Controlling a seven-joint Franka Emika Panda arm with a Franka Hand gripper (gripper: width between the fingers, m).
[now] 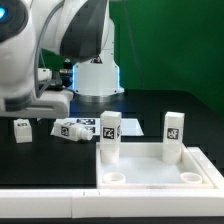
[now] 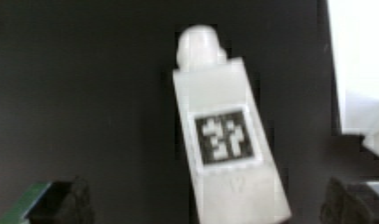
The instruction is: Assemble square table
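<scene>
Square top (image 1: 150, 166): nearest you, lying flat with the rim up so its corner sockets stay reachable; the two near sockets are empty.
Standing legs (image 1: 110, 137): two, upright in the top's far corners (fully seated or not, you can't tell).
Loose legs (image 1: 70, 130): two, flat on the black table (image 1: 140, 110), beyond the top's far corner at the exterior view's left.
Leg under wrist (image 2: 218, 130): one of the loose pair, tag up.
Gripper (image 2: 204, 200): open wide, holding nothing; fingertips (image 2: 53, 200) either side of that leg.
Arm: hand points down at a slant and is away from the top. Your pose looks lined up for a pick.
</scene>
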